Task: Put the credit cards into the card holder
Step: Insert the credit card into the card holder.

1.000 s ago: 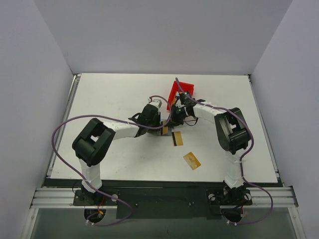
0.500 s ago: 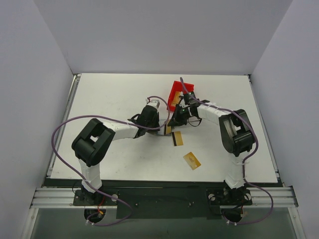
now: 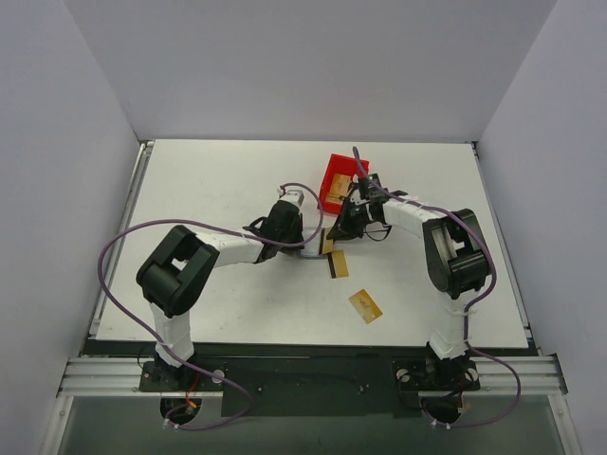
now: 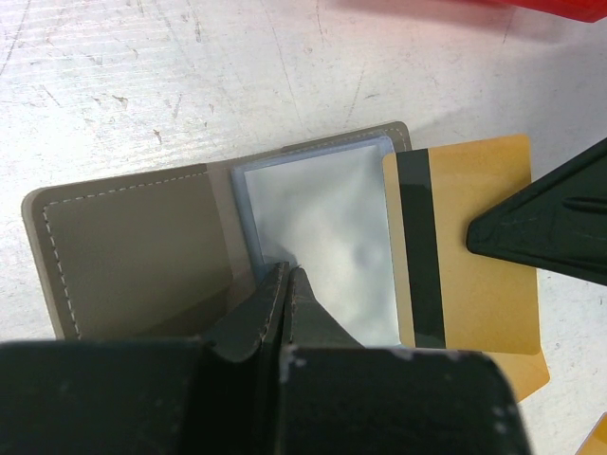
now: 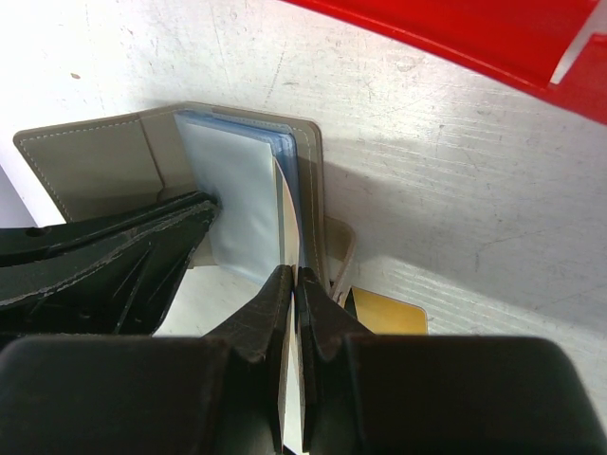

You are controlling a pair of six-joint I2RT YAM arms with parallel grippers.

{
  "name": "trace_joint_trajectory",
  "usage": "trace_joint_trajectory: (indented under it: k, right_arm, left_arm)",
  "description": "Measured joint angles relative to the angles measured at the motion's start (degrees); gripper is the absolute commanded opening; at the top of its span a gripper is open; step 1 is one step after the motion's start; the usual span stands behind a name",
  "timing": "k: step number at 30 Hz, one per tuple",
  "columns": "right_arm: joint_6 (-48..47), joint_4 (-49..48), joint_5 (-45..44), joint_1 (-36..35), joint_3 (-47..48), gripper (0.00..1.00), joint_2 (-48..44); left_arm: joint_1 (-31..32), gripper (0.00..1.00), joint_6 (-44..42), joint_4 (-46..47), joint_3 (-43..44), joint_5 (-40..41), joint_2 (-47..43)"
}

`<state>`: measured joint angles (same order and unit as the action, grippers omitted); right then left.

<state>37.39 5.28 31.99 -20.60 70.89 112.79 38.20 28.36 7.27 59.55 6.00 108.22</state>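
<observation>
wallet [image 4: 133, 246]: grey-taupe, pale stitching along edge; inner sleeves [image 4: 322, 227] clear, bluish tint.
card [image 4: 465, 256]: gold, black stripe down one side.
second card [image 3: 337, 264]: gold, black stripe.
third card [image 3: 365, 305]: gold-tan, faint darker marking.
bin [image 3: 341, 180]: bright red.
table [image 3: 209, 190]: white, fine grey scratches and scuffs.
left gripper [image 4: 287, 275], right gripper [image 5: 292, 277]: black, pale worn specks.
arms [image 3: 237, 248]: white and black.
cables [image 3: 142, 225]: purple.

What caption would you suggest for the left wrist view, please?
Left tool steadies the open card holder while the right tool holds a striped gold card at its edge.
</observation>
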Motion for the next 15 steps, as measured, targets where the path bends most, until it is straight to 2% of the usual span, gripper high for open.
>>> trace_joint_trajectory:
  k: [15]
  right_arm:
    - [-0.24, 0.09, 0.48, 0.42, -0.04, 0.0, 0.0]
  left_arm:
    - [0.0, 0.0, 0.0, 0.02, -0.02, 0.0, 0.0]
